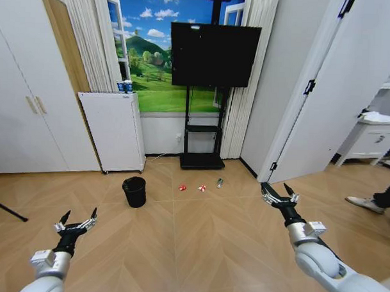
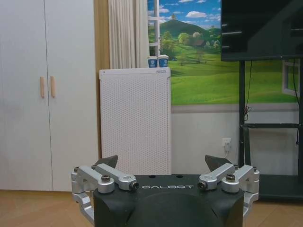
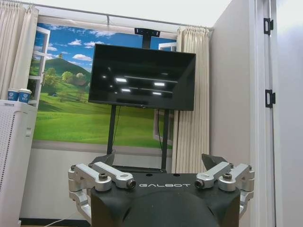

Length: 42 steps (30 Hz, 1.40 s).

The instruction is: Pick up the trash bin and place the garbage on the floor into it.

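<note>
The trash bin [image 1: 134, 191] stands upright on the floor [image 1: 198, 242], left of centre, with the garbage [image 1: 201, 186] in a row to its right. The left hand [image 1: 77, 220] is nearer; the right hand [image 1: 278, 192] is farther. Both hands hover, fingers apart, empty.

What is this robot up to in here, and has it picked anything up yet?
Nothing is picked up yet. The robot faces a small black round trash bin standing on the wooden floor, with three bits of garbage lying beside it: two red-and-white wrappers and a small clear plastic bottle with a green label. The left gripper and right gripper both hang in the air well short of these things, fingers open and empty.
</note>
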### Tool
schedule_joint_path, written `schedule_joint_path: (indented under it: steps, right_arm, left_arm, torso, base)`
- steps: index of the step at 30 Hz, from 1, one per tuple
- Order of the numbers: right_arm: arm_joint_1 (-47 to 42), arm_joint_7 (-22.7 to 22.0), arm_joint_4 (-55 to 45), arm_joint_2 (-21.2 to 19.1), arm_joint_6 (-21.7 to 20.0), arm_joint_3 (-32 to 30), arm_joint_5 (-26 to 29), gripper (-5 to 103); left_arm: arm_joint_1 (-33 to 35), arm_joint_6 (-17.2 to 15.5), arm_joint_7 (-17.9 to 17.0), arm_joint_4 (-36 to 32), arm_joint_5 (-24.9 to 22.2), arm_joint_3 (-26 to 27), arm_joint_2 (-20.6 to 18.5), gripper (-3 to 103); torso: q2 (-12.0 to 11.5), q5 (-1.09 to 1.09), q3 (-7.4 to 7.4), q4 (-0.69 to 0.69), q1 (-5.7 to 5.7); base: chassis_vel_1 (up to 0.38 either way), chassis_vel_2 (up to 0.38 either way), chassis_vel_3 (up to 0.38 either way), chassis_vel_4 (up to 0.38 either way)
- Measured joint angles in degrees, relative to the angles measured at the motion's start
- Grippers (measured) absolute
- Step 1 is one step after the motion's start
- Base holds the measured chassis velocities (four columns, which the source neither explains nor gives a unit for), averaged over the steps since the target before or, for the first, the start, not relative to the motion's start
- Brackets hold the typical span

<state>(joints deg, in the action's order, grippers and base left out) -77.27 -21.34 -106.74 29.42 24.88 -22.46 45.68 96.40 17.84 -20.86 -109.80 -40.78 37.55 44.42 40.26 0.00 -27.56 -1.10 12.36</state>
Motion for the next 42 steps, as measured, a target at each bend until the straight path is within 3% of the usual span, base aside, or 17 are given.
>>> schedule_joint_path:
  steps: [22, 29, 32, 33, 35, 38, 39, 40, 42]
  right_arm:
    - [-0.5, 2.3, 0.0, 0.5, 0.5, 0.6, -0.2, 100]
    - [-0.4, 2.8, 0.0, 0.5, 0.9, 0.8, -0.3, 100]
    - [-0.3, 2.8, 0.0, 0.7, 0.9, 1.1, -0.3, 100]
    - [-0.2, 2.9, 0.1, 0.7, 0.9, 1.1, -0.4, 100]
    - [-0.2, 2.9, 0.1, 0.8, 0.9, 1.3, -0.4, 100]
    - [-0.1, 2.9, 0.1, 0.8, 1.0, 1.5, -0.5, 100]
    - [0.0, 2.9, 0.1, 0.9, 1.0, 1.6, -0.5, 100]
    - [0.1, 2.9, 0.1, 1.0, 1.0, 1.7, -0.6, 100]
    - [0.1, 2.9, 0.2, 1.0, 1.0, 1.7, -0.6, 100]
  left_arm:
    - [0.2, 0.2, -0.2, 0.8, 1.6, -0.7, 2.0, 100]
    - [0.0, 0.2, -0.3, 1.1, 1.8, -1.0, 2.4, 100]
    - [-0.1, 0.2, -0.4, 1.2, 1.9, -1.1, 2.5, 100]
    - [-0.1, 0.2, -0.4, 1.2, 1.9, -1.2, 2.5, 100]
    - [-0.1, 0.2, -0.4, 1.3, 1.9, -1.2, 2.5, 100]
    - [-0.1, 0.2, -0.4, 1.4, 1.9, -1.2, 2.5, 100]
    - [-0.1, 0.2, -0.5, 1.4, 1.9, -1.2, 2.5, 100]
    - [-0.1, 0.2, -0.5, 1.4, 1.9, -1.2, 2.5, 100]
    - [-0.1, 0.2, -0.5, 1.4, 1.9, -1.2, 2.6, 100]
  torso:
    - [0.0, 0.0, 0.01, 0.0, -0.02]
    - [0.0, 0.03, 0.01, 0.01, -0.02]
    - [0.0, -0.05, 0.0, -0.03, 0.01]
    - [0.0, 0.02, 0.0, 0.02, 0.0]
    - [0.0, 0.05, 0.0, 0.01, 0.0]
    - [0.0, -0.03, 0.01, 0.02, 0.0]
    - [0.0, -0.06, 0.0, -0.05, 0.0]
    - [0.0, 0.07, 0.0, 0.05, 0.01]
    - [0.0, 0.06, 0.01, -0.01, 0.0]
  base:
    - [-0.012, 0.014, 0.015, -0.014]
    - [-0.188, 0.175, 0.183, -0.173]
    - [-0.22, 0.229, 0.23, -0.241]
    - [-0.256, 0.243, 0.264, -0.269]
    - [-0.266, 0.286, 0.264, -0.258]
    - [-0.28, 0.275, 0.304, -0.286]
    - [-0.285, 0.306, 0.304, -0.336]
    - [-0.356, 0.352, 0.31, -0.336]
    - [-0.356, 0.366, 0.338, -0.342]
